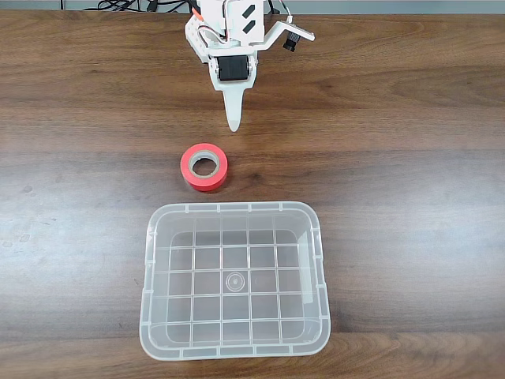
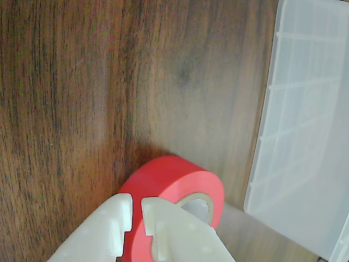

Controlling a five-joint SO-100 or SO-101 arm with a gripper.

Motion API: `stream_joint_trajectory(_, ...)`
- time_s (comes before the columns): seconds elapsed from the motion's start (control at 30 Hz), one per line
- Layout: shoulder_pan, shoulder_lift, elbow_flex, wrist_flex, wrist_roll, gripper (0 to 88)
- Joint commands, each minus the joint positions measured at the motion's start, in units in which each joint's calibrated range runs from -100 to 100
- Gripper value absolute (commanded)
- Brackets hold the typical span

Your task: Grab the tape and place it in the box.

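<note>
The hand is hanging with its two fingers nearly together, gripping nothing, seemingly lining up for a grab. Just beyond its tips the tape is lying flat on the wooden counter, and farther past it the clear box is waiting open-topped, ready to receive it

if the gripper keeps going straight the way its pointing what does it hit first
Most likely the tape. In the fixed view the gripper points down the picture toward it, a little to its right, with bare table between. The wrist view shows the jaws nearly shut, aimed at the roll. The box lies beyond. Height is unclear.
</note>
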Motion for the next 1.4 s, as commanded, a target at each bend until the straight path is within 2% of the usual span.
stream_joint_trajectory(0.0, -0.3, -0.9, -0.3, -1.7, -0.2, 1.3)
stream_joint_trajectory(1.37, 0.6, -0.7, -1.1, -2.2, 0.1, 1.3)
